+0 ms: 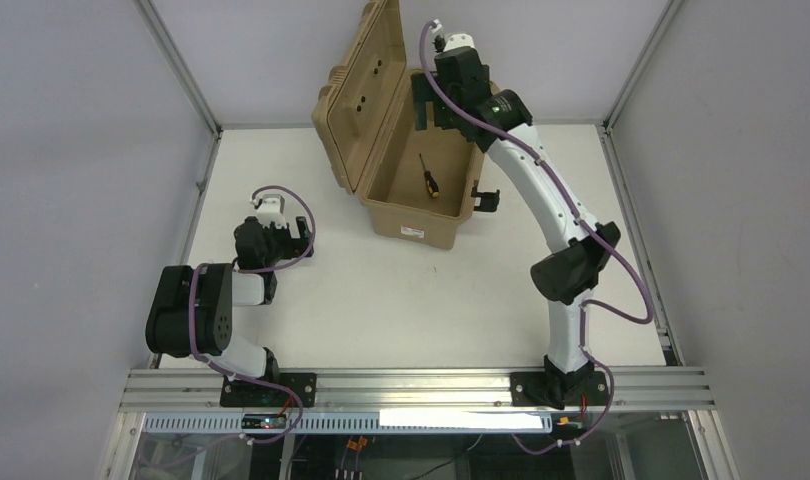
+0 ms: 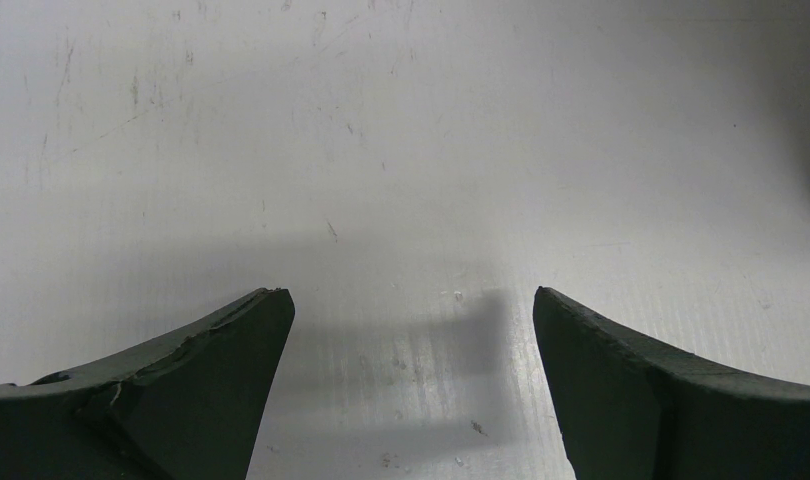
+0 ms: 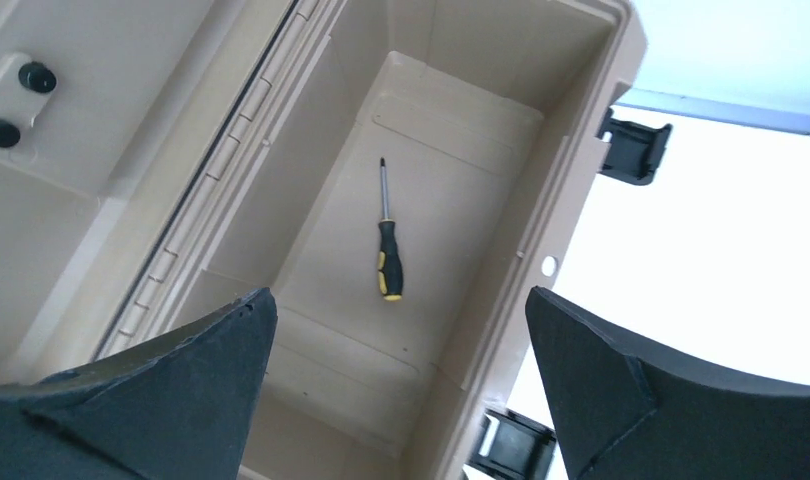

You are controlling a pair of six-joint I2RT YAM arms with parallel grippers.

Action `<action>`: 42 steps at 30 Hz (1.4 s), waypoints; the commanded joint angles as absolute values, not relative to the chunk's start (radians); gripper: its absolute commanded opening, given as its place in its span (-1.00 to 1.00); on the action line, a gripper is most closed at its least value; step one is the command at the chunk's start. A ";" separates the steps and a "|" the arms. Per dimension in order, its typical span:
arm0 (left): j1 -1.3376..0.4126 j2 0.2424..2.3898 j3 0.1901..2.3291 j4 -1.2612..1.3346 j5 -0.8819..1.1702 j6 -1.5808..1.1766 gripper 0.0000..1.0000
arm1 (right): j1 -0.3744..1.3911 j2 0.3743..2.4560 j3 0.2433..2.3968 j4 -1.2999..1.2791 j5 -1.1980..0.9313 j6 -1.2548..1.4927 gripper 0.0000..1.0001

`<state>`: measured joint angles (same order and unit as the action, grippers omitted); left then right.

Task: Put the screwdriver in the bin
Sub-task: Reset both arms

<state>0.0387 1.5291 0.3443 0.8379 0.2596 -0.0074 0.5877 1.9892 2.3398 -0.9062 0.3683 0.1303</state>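
The screwdriver [image 1: 428, 177], black handle with yellow end, lies flat on the floor inside the bin [image 1: 413, 233], a tan case with its lid [image 1: 359, 95] swung open to the left. It also shows in the right wrist view [image 3: 388, 240], lying free in the bin [image 3: 581, 170]. My right gripper [image 1: 429, 108] hovers above the bin's far end, open and empty [image 3: 401, 300]. My left gripper [image 1: 299, 232] is open and empty over bare table [image 2: 411, 295], well left of the bin.
Black latches [image 1: 487, 200] hang on the bin's right side and show in the right wrist view [image 3: 636, 150]. White table [image 1: 401, 310] spreads between the arms. Metal frame posts [image 1: 186, 75] and grey walls bound the table.
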 commanded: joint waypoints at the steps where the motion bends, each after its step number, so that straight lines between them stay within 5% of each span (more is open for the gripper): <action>1: 0.035 1.509 0.353 0.868 0.253 0.003 0.98 | 0.564 1.844 2.276 -0.910 0.376 0.017 0.99; 24: 0.035 1.509 0.354 0.868 0.253 0.003 0.98 | 0.019 1.652 2.050 -0.922 -0.142 -0.016 0.99; 42: 0.035 1.509 0.354 0.868 0.253 0.002 0.98 | 0.003 1.668 2.015 -0.910 -0.149 -0.014 0.98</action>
